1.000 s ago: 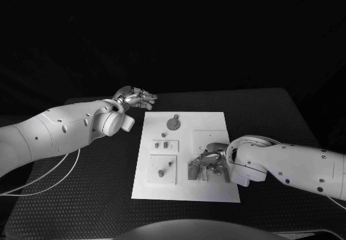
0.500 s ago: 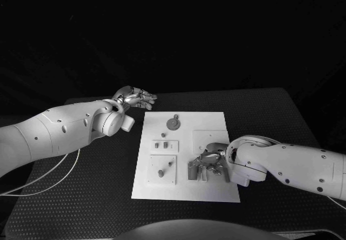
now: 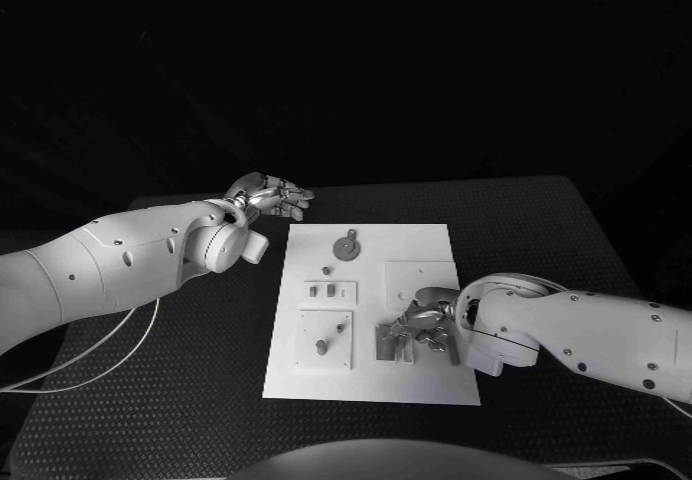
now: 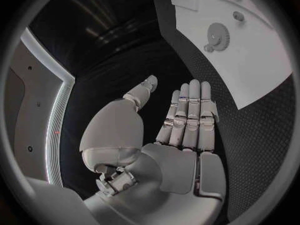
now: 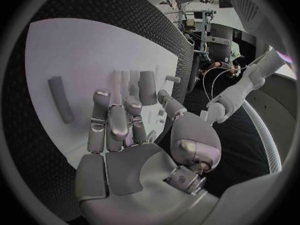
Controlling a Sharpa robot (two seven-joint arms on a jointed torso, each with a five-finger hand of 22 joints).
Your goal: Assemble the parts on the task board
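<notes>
The task board (image 3: 372, 310), a white rectangular plate, lay in the middle of the black table (image 3: 173, 400), its long side running away from the robot.

The left robot hand (image 3: 268, 196) hung over the table just beyond the board's far left corner, clear of the plate. In the left wrist view the same robot hand (image 4: 181, 120) was flat and open, fingers (image 4: 190, 110) straight and side by side, the thumb set apart, nothing in it. Past its fingertips that view showed the board's corner (image 4: 250, 60) with a round toothed part (image 4: 218, 34) on it and a small peg (image 4: 209, 48) beside that.

The right robot hand (image 3: 418, 328) was well above the near right portion of the board, fingers pointing down over a cluster of grey parts (image 3: 387, 342). In the right wrist view this robot hand (image 5: 122, 125) had its fingers (image 5: 100, 120) curled well above the white surface, with a few grey blocks on the board beneath the fingertips; whether a finger and thumb pinched anything I could not tell. A dark, bar-shaped part (image 5: 60, 106) lay flat on the board off to one side of the fingers, apart from them.

Elsewhere on the board, in the head view, the round gear-like part (image 3: 346, 245) sat near the far edge, two short pegs (image 3: 330, 290) stood in a small raised block left of centre, and another peg (image 3: 322, 347) stood in a larger block nearer the robot.
</notes>
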